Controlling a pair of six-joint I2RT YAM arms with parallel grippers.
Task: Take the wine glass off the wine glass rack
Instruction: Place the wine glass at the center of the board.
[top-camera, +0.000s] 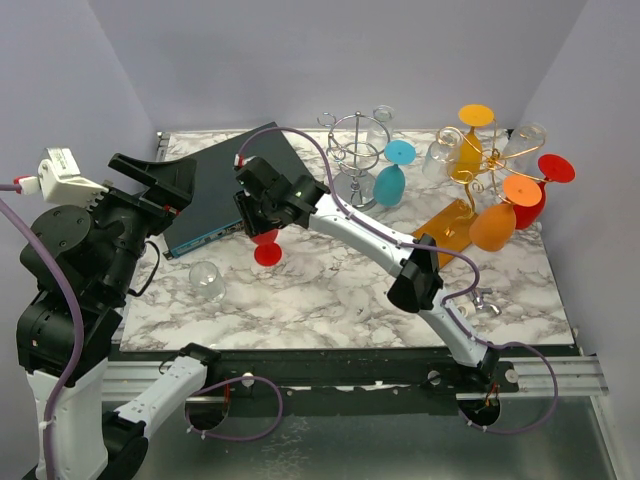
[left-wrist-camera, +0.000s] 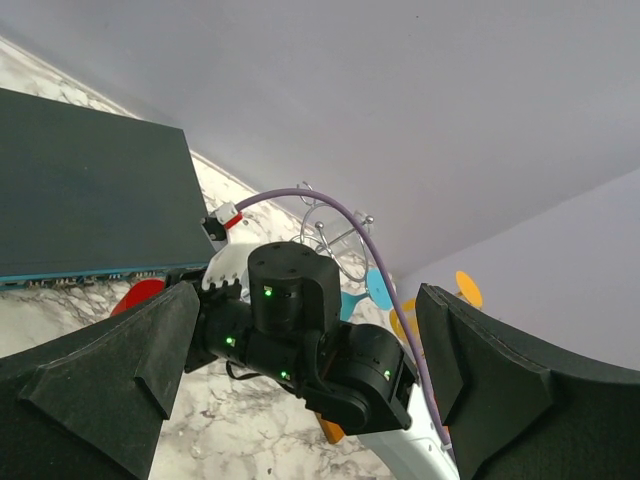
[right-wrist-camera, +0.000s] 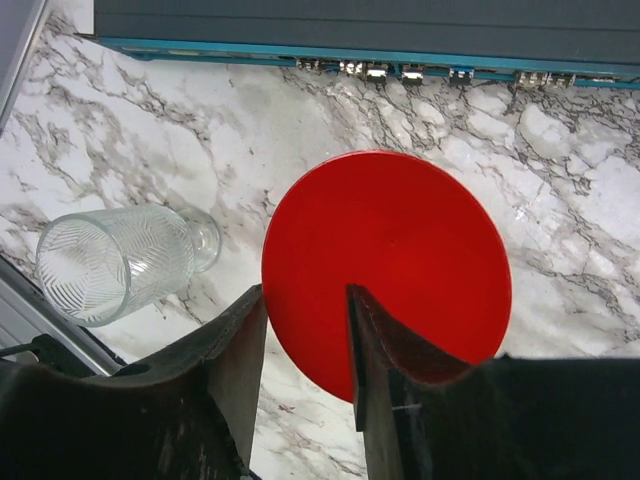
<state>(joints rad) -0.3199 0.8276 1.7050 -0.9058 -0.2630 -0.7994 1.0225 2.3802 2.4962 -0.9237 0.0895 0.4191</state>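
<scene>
A red wine glass (top-camera: 267, 252) is at the table's left middle, just in front of the dark box. In the right wrist view only its round red bowl (right-wrist-camera: 400, 260) shows; the foot and stem are hidden. My right gripper (right-wrist-camera: 305, 295) hovers right over it, jaws apart, with nothing visibly pinched between the fingers. A gold wine glass rack (top-camera: 468, 175) at the back right carries orange, red and clear glasses. My left gripper (left-wrist-camera: 305, 300) stands wide open and empty, raised at the left (top-camera: 160, 185) and facing the right arm's wrist.
A dark flat box (top-camera: 215, 195) lies at the back left. A clear ribbed tumbler (top-camera: 207, 280) stands upright near the red glass (right-wrist-camera: 110, 265). A silver wire rack (top-camera: 352, 150) holds a teal glass (top-camera: 390, 180). Another clear glass (top-camera: 485, 303) lies by the right arm.
</scene>
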